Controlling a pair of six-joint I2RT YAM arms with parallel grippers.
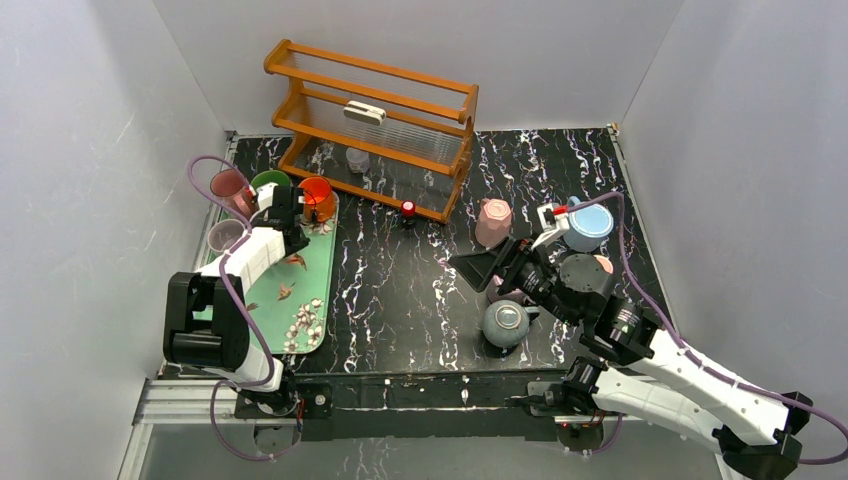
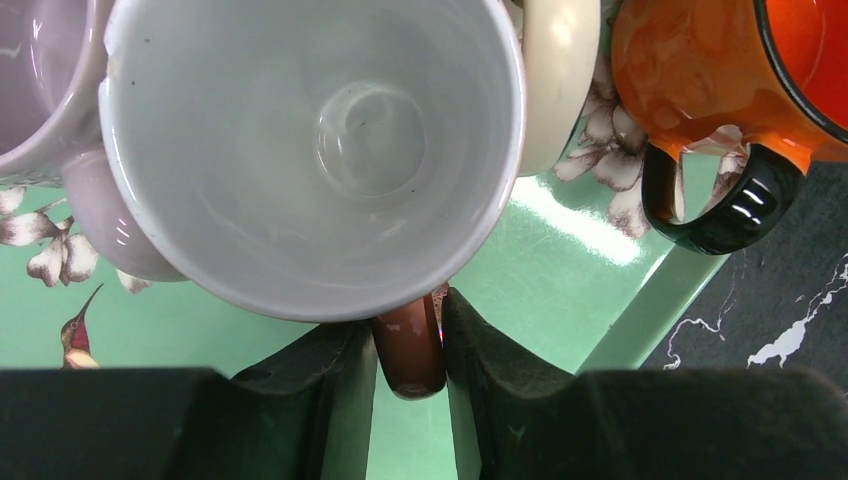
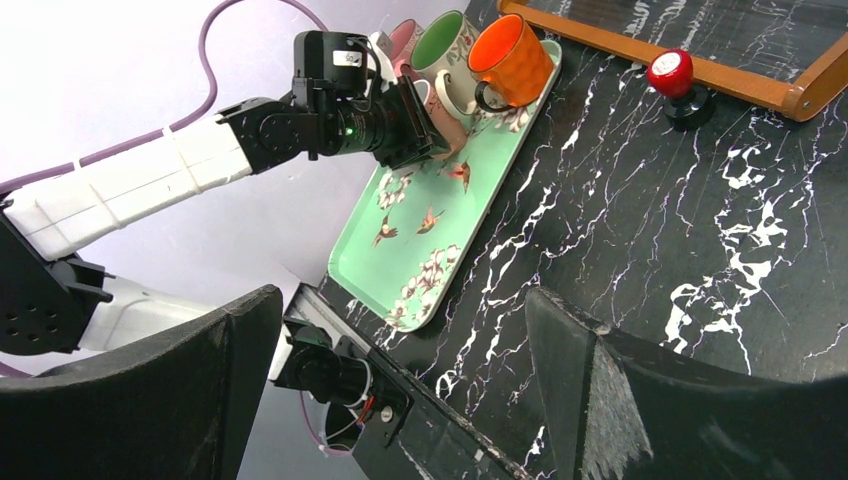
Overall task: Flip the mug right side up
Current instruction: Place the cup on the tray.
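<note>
- Left gripper [image 2: 405, 325] brackets the brown handle of the white-lined ceramic mug [image 2: 310, 150], likely for turning leverage; pinching or slack, cannot tell.
- Mug over mint-green bird-print tray [image 2: 560, 260], mouth facing up.
- Right gripper [image 3: 400, 320] spread, idle.

Brown-handled white-lined mug [image 2: 320, 150], black-handled orange mug [image 2: 690, 70], mint-green bird-and-flower tray [image 3: 500, 160], white-veined black tabletop [image 1: 400, 290]

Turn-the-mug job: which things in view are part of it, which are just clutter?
In the job:
- mug with brown handle, on the green tray
- left gripper, fingers either side of that handle

Lying about:
- orange mug, green-lined mug
- wooden rack, grey-blue mug, pink mug, red knob
- right gripper, open, holding nothing
</note>
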